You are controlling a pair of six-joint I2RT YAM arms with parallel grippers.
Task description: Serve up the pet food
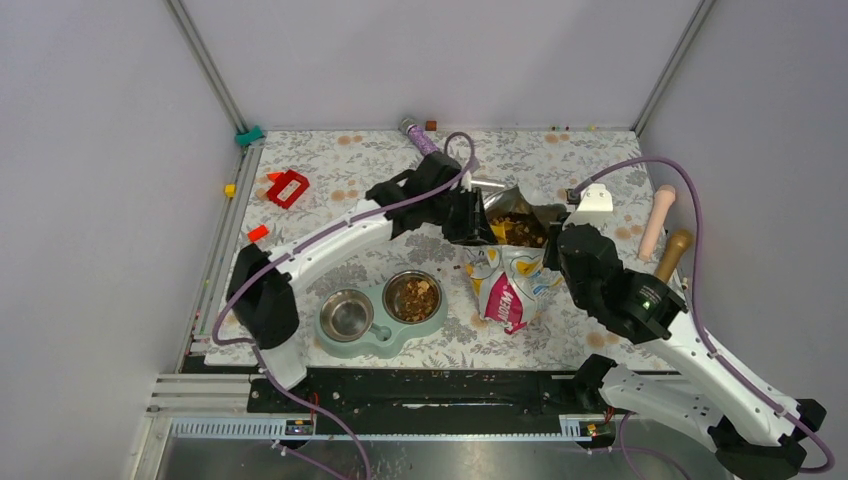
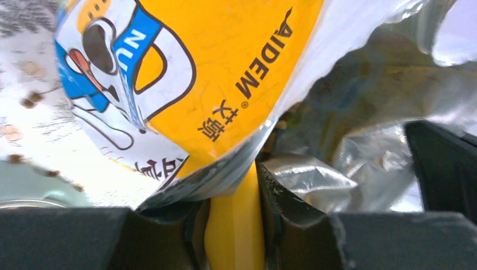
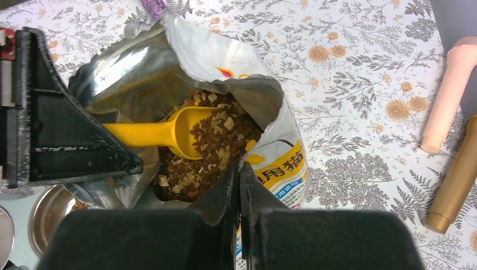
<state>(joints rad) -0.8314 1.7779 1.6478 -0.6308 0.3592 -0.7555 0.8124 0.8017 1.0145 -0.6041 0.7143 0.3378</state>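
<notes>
The cartoon-cat foil bag (image 1: pixel 508 285) lies open in the middle of the mat, with the pet food (image 1: pixel 517 231) heaped in its mouth. My left gripper (image 2: pixel 236 188) is shut on the handle of a yellow-orange scoop (image 3: pixel 169 133), whose bowl is buried in the pet food (image 3: pixel 216 143) inside the bag (image 3: pixel 197 50). My right gripper (image 3: pixel 238 175) is shut on the bag's right rim, pinching the foil flat. The pale green feeder (image 1: pixel 372 345) sits left of the bag; its right bowl (image 1: pixel 412 297) holds kibble and its left bowl (image 1: pixel 346 315) looks bare.
A pink cylinder (image 1: pixel 657 222) and a tan one (image 1: pixel 673 255) lie at the right of the mat. A red object (image 1: pixel 288 188) is at the back left, a purple-tipped item (image 1: pixel 420 135) at the back edge, and a white piece (image 1: pixel 597 198) behind the bag.
</notes>
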